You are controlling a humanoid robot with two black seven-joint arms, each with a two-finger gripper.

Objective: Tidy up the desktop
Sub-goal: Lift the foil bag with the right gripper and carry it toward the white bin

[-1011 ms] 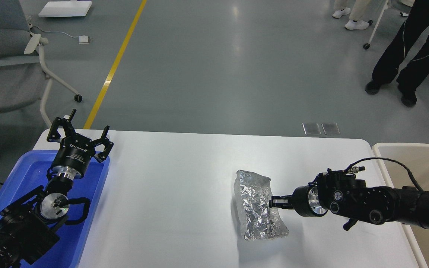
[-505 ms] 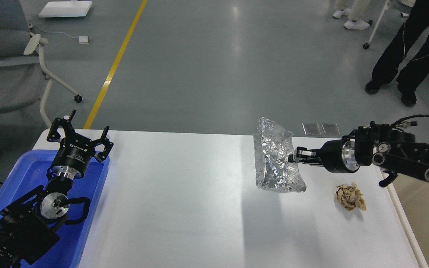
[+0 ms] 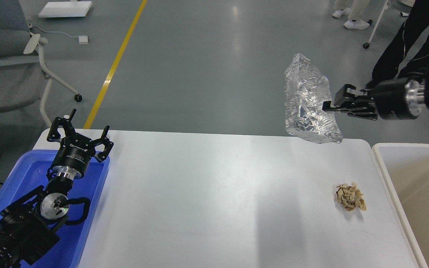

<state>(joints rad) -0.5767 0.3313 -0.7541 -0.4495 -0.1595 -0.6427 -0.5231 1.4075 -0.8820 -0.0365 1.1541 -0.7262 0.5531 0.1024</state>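
The left tool (image 3: 78, 131) hangs spread wide over the blue tray (image 3: 28, 175). The white desk (image 3: 207, 193) bears only a crumpled paper wad (image 3: 350, 196) near the beige bin (image 3: 415, 193); it looks light and soft, easily pinched anywhere. Above the desk's far edge, the right tool (image 3: 328, 106) grips a crinkly foil bag (image 3: 309, 102) by one edge.

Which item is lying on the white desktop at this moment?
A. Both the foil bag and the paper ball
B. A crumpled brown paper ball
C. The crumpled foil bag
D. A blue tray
B. Only the crumpled brown paper ball rests on the desktop, near its right edge; the foil bag is held up in the air by the right gripper.
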